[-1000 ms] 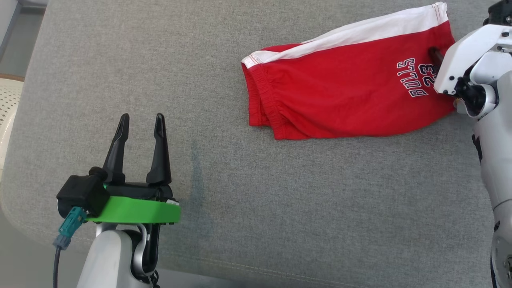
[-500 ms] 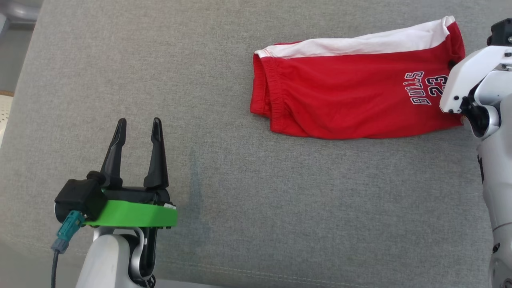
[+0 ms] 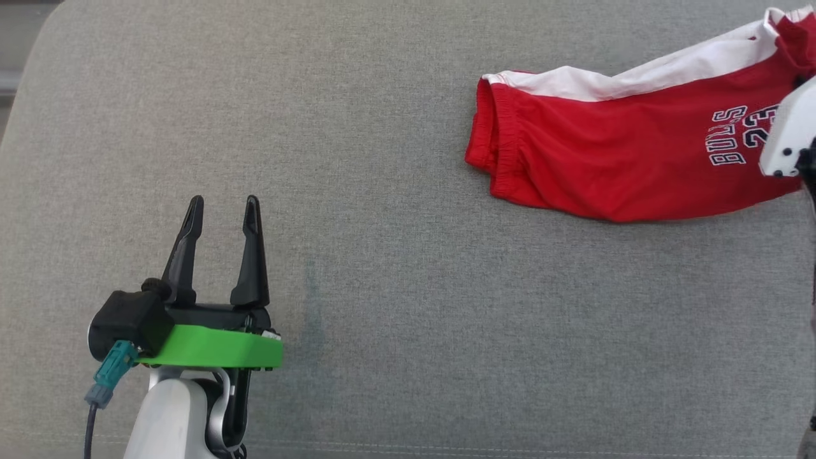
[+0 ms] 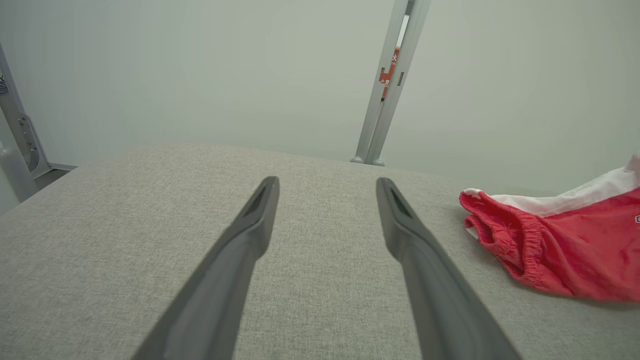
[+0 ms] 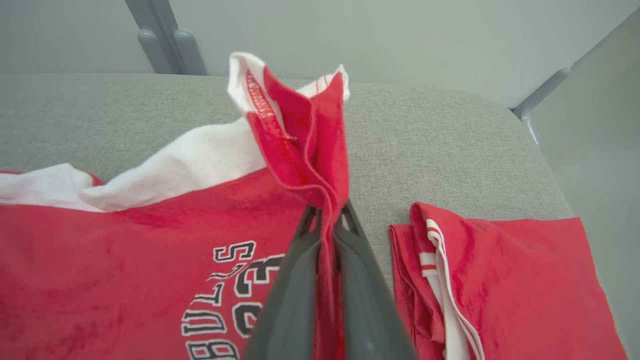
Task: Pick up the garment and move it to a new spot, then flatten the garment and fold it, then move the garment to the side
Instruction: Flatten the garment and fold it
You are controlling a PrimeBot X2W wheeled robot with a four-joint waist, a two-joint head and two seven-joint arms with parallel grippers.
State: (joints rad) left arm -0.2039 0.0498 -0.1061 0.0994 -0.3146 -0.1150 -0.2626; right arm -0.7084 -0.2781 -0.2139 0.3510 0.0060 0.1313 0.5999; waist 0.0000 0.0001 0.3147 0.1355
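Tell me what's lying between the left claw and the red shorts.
Nothing but bare grey cushion lies between the open left claw and the red shorts. The head view shows the whole stretch, and the left wrist view agrees.

The grey worktop [image 3: 408, 255] lies bare at left and centre; red shorts [image 3: 605, 159] and a folded red garment [image 5: 500, 280] crowd the far right.

The garment [image 3: 612, 159] lies on the cushion [image 3: 382, 268], right of the left gripper [image 3: 223, 203].

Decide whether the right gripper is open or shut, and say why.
Shut: the right gripper pinches a raised fold of the red Bulls shorts.
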